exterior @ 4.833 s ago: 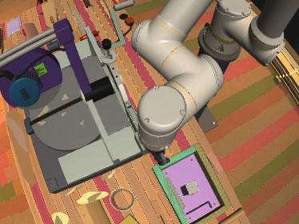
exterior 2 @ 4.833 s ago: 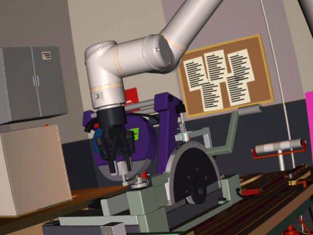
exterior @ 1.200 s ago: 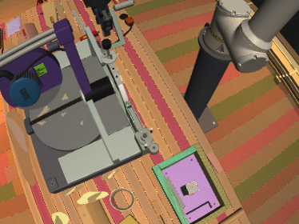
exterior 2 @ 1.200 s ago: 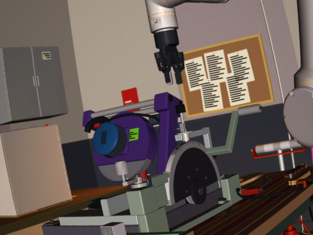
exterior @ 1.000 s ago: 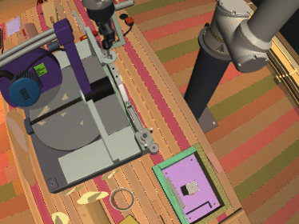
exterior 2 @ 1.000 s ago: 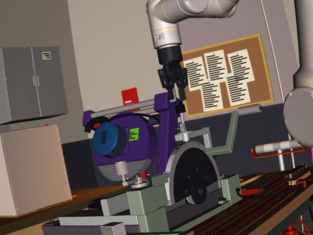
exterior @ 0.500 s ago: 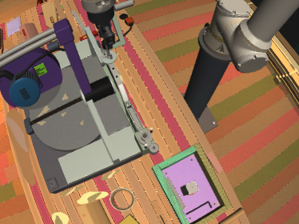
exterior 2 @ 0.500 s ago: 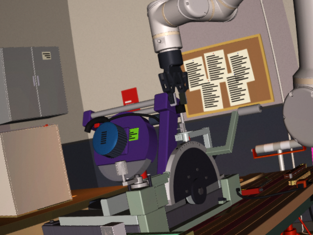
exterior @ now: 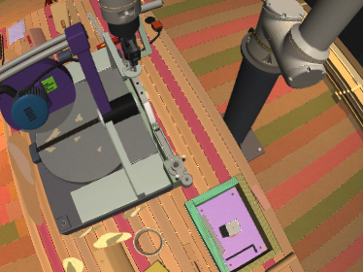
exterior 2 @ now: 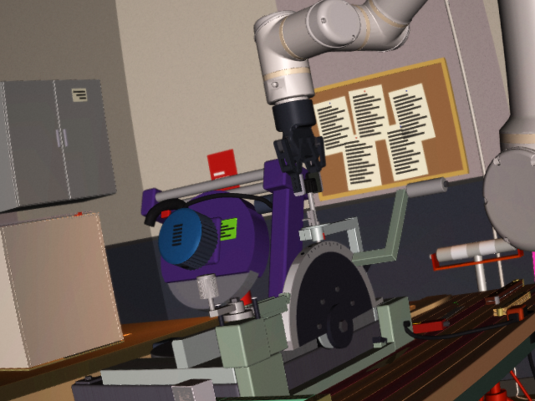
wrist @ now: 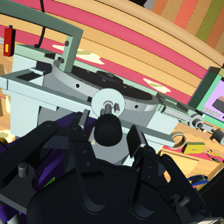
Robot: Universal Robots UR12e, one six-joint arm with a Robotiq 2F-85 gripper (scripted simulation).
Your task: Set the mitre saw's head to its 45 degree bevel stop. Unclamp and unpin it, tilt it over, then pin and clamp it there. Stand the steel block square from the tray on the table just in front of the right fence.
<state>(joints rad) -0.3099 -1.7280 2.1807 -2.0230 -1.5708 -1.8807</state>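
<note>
The black knurled knob of the bevel pin (wrist: 107,131) stands on a thin stem above the toothed bevel quadrant (exterior 2: 330,293) at the back of the mitre saw. The purple saw head (exterior 2: 216,241) with its blue motor cap (exterior: 30,112) stands upright over the round table. The grey clamp lever (exterior 2: 399,220) rises to the right of the quadrant. The steel block square (exterior: 232,228) lies in the green-rimmed tray (exterior: 233,230) on the bench, off the saw's corner. My gripper (wrist: 107,131) points down over the pin knob, with a finger on either side of it. It is open and holds nothing.
The robot's dark pedestal (exterior: 247,102) stands on the floor right of the saw. A metal ring (exterior: 148,241) and wood offcuts (exterior: 111,239) lie by the saw's front. A red tool with a cable (exterior 2: 430,326) lies behind the saw. A cardboard box (exterior 2: 56,289) sits left.
</note>
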